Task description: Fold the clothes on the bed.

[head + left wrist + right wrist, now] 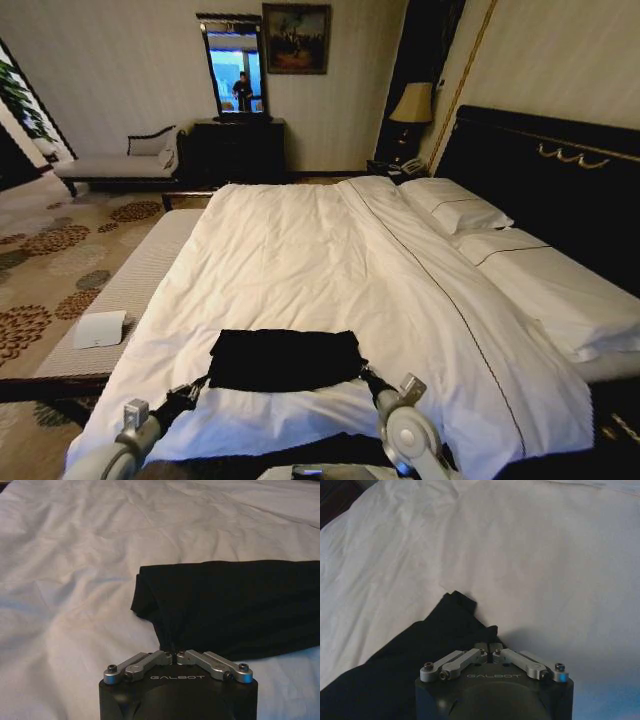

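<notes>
The clothes (285, 358), a black T-shirt folded into a wide flat band, lie on the white duvet of the bed (300, 250) near its front edge. No lettering shows. My left gripper (203, 383) is at the band's near left corner. In the left wrist view the left gripper (173, 653) is shut, pinching the edge of the clothes (230, 605). My right gripper (366, 376) is at the near right corner. In the right wrist view the right gripper (493, 652) is shut on a corner of the clothes (435, 640).
White pillows (455, 210) lie against the dark headboard (540, 170) on the right. A padded bench with a white box (100, 328) runs along the bed's left side. A chaise longue (110, 165), dark dresser (238, 148) and lamp (413, 103) stand at the far wall.
</notes>
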You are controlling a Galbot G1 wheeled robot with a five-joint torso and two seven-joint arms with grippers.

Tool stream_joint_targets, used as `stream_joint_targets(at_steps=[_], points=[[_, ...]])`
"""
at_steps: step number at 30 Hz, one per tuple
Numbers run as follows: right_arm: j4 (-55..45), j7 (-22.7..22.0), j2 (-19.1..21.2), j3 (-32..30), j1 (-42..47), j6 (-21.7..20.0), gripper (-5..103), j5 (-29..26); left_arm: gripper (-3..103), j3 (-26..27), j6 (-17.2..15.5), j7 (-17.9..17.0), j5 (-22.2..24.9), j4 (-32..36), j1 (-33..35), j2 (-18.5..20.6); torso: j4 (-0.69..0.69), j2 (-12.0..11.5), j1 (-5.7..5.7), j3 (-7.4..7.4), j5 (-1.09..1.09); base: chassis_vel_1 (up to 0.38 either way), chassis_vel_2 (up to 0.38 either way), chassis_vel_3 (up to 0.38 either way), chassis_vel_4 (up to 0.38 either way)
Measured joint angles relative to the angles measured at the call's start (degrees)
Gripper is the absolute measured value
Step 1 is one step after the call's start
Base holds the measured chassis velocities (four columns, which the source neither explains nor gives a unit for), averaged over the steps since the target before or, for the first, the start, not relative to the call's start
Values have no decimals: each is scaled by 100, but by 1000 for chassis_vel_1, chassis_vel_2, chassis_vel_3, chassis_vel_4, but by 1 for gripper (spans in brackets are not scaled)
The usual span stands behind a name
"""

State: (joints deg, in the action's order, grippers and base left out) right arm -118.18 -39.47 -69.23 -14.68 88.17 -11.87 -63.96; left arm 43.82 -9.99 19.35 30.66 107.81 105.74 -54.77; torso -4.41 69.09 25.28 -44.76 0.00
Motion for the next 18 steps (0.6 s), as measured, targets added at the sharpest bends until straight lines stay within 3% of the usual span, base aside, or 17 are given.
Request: stream_joint_targets(at_steps=[11, 18], points=[[-376, 83, 119, -50, 232, -17, 0, 165, 0, 175, 158, 220, 50, -246, -186, -88, -1, 0, 0, 0, -1, 0, 0, 0, 0], [-513, 83, 194, 21, 350, -42, 0, 392, 0, 154, 450, 402, -13, -169, -151, -235, 0, 0, 0, 0, 0, 0, 0, 0, 0]])
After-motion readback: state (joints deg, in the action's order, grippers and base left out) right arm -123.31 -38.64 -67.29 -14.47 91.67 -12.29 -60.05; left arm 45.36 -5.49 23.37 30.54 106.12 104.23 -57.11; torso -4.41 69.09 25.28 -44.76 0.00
